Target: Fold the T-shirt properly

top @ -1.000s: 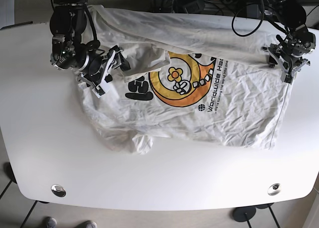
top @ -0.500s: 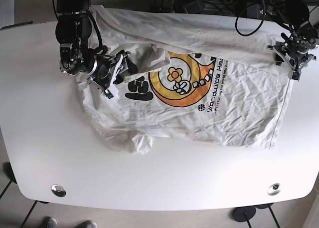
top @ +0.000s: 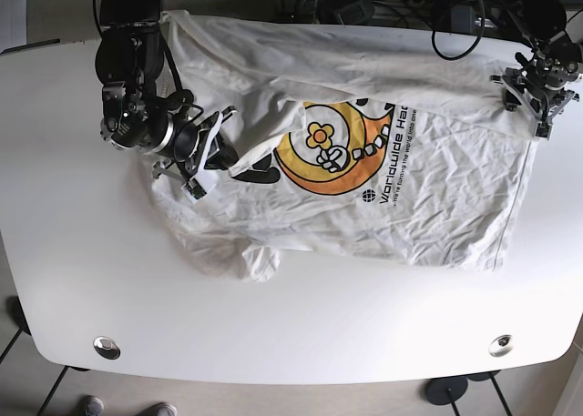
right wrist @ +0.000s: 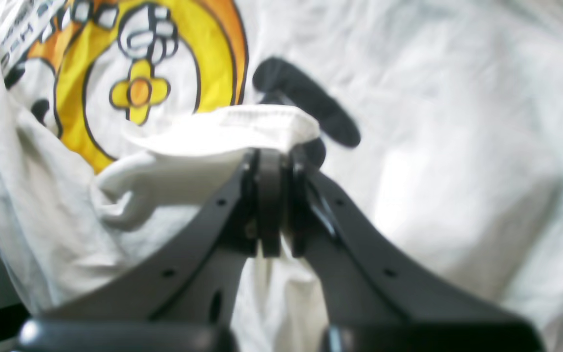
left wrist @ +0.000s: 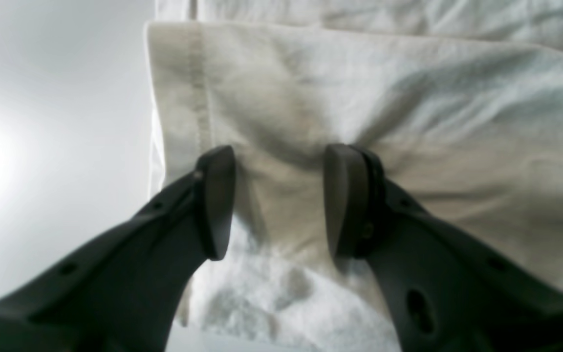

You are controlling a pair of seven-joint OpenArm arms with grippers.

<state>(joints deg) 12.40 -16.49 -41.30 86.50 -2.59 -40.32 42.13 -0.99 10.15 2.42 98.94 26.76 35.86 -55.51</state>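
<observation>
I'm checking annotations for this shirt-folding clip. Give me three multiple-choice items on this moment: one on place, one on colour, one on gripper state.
1. Where is the left gripper? A over the shirt's hemmed edge, B off the table, C on the print
2. Main colour of the print on the T-shirt? A blue, B yellow-orange, C green
3. The right gripper is: A wide open, B out of view, C shut on cloth

Answers: 1 A, the hem seam runs beside its fingers. 2 B, a yellow-orange ring shows. 3 C, white fabric bunches at its closed tips.
</observation>
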